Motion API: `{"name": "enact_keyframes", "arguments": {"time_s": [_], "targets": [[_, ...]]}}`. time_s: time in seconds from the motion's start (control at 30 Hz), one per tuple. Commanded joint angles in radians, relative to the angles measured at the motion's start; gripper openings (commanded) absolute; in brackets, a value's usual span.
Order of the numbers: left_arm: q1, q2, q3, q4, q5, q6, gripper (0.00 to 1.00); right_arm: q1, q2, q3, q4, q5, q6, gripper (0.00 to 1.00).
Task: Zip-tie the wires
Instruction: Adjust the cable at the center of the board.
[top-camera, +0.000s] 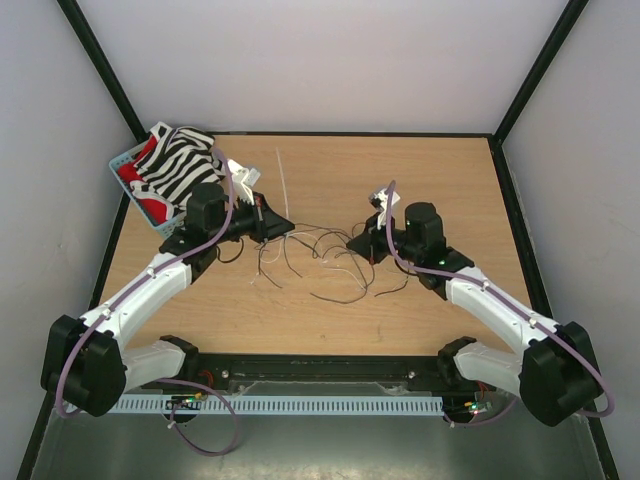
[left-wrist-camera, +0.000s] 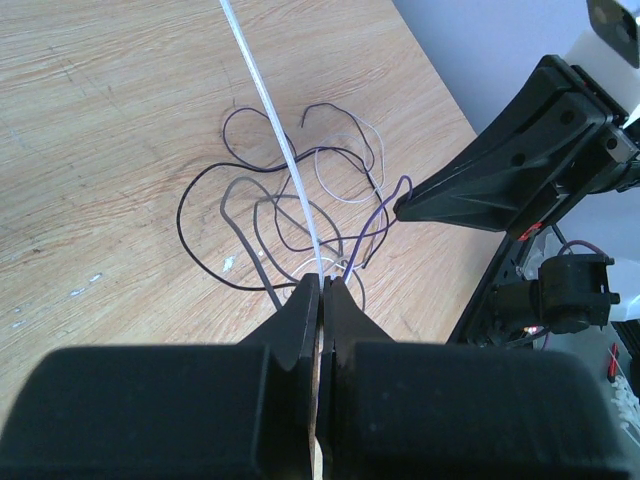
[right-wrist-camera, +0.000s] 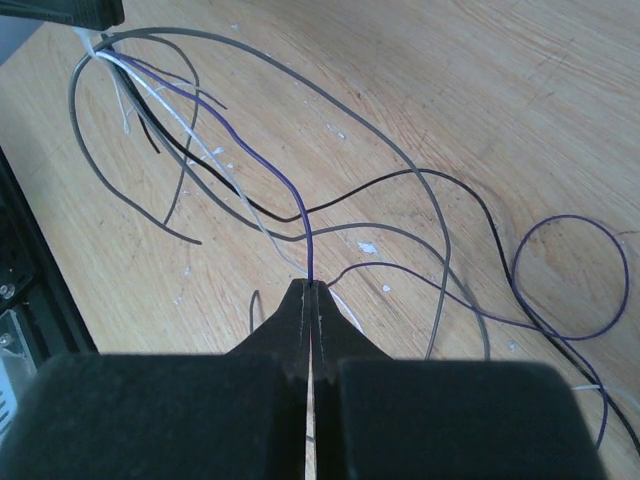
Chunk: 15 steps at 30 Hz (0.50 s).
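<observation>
**Wires** (top-camera: 322, 258): loose tangle on the table (top-camera: 440, 180), strung between the two grippers. In the right wrist view the strands gather into a bunch at the left one.

**Left gripper** (left-wrist-camera: 322, 284): jaws closed on a pale tie (left-wrist-camera: 268, 108), which runs straight out over the wood. Wire ends meet at the same pinch; I cannot tell whether they are clamped too.

**Right gripper** (right-wrist-camera: 310, 289): jaws closed on a purple strand (right-wrist-camera: 285, 185), which leads off toward the left gripper.

**Step (judged):** gathering and holding the bundle. The tie is already looped round it.

**Next move calls for:** pulling the tie's free end to tighten the loop round the bunch, with no strands slipping.
</observation>
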Motion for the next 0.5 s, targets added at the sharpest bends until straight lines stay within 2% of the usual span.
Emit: {"name": "enact_keyframes", "arguments": {"time_s": [0.0,0.13,0.2,0.3,0.47], "targets": [[0.007,-0.008,0.031,0.019,0.009,-0.008,0.00,-0.005,-0.007,-0.015,-0.012,-0.042,-0.003,0.00],[0.007,-0.009,0.032,0.019,0.012,-0.009,0.00,-0.005,0.018,-0.009,-0.008,-0.069,-0.002,0.01],[0.007,-0.013,0.032,0.019,0.013,-0.009,0.00,-0.005,0.022,-0.004,-0.016,-0.071,-0.008,0.19],[0.007,-0.019,0.032,0.019,0.018,0.000,0.00,-0.005,0.009,0.012,-0.016,-0.082,-0.001,0.37],[0.007,-0.026,0.032,0.019,0.036,0.020,0.00,-0.005,0.022,0.073,0.039,-0.128,0.125,0.50]]}}
